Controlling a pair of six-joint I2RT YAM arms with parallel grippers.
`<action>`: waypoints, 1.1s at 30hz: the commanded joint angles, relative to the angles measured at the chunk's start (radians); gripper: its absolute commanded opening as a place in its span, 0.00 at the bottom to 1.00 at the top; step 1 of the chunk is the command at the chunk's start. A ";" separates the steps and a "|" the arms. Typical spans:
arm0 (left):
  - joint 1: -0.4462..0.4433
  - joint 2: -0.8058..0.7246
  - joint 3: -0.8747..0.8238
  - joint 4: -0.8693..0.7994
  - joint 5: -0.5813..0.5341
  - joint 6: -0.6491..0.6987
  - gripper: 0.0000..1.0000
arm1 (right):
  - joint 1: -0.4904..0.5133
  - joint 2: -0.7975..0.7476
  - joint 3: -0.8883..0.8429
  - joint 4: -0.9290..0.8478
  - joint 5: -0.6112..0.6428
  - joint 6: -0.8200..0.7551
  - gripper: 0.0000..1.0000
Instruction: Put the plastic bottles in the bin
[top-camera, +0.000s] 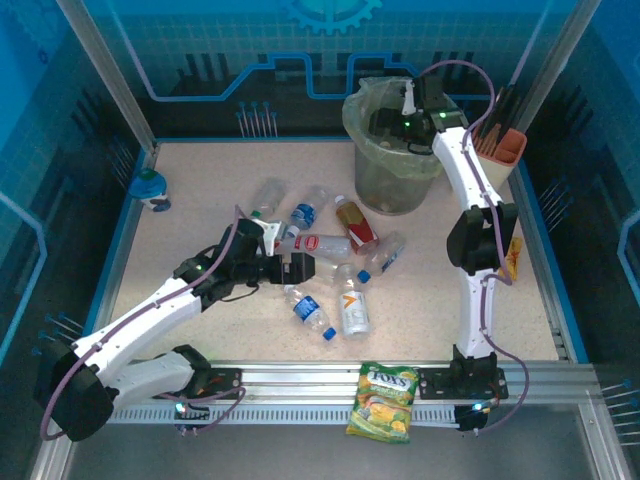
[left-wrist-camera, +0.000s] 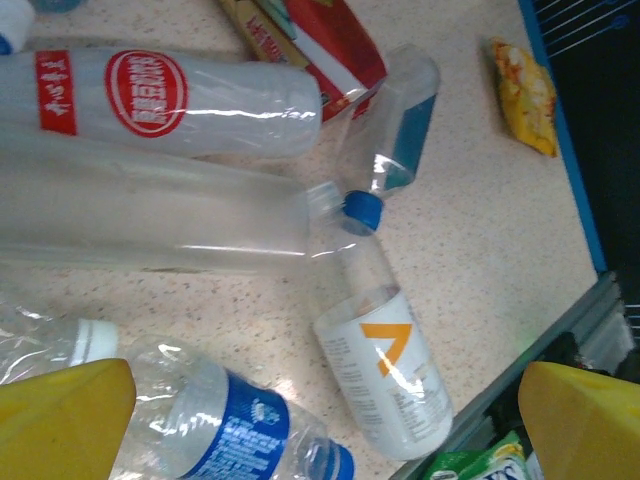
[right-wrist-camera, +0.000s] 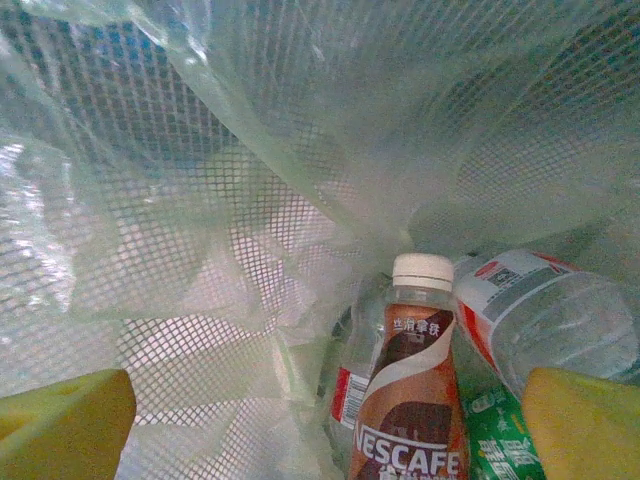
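Several plastic bottles lie scattered mid-table, among them a red-labelled one (top-camera: 355, 222), a white one with a red oval (top-camera: 322, 243) and a blue-labelled one (top-camera: 312, 312). My left gripper (top-camera: 300, 268) hovers open just over them. Between its yellow fingertips (left-wrist-camera: 60, 420) lie the blue-labelled bottle (left-wrist-camera: 215, 425) and a white-labelled bottle with an orange mark (left-wrist-camera: 385, 365). My right gripper (top-camera: 405, 115) hangs open over the bin (top-camera: 390, 185). Below its fingers (right-wrist-camera: 585, 425), inside the green liner (right-wrist-camera: 250, 200), rest a copper-brown bottle (right-wrist-camera: 415, 400), a green one (right-wrist-camera: 505, 435) and a red-and-white one (right-wrist-camera: 545, 310), none gripped.
A beige and orange utensil holder (top-camera: 500, 145) stands right of the bin. A yellow-green candy bag (top-camera: 384, 400) lies on the front rail. A small yellow packet (top-camera: 513, 255) sits by the right arm. At the far left is a small blue-topped round object (top-camera: 148, 188).
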 joint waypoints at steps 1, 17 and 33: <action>0.016 -0.002 0.051 -0.067 -0.057 0.039 0.99 | -0.003 -0.104 0.059 -0.067 0.027 -0.042 1.00; 0.378 0.356 0.279 0.016 -0.165 0.188 0.99 | 0.011 -0.492 -0.314 -0.059 0.002 -0.068 1.00; 0.466 0.777 0.484 0.050 -0.094 0.386 0.99 | 0.022 -0.904 -0.676 0.010 0.014 -0.096 1.00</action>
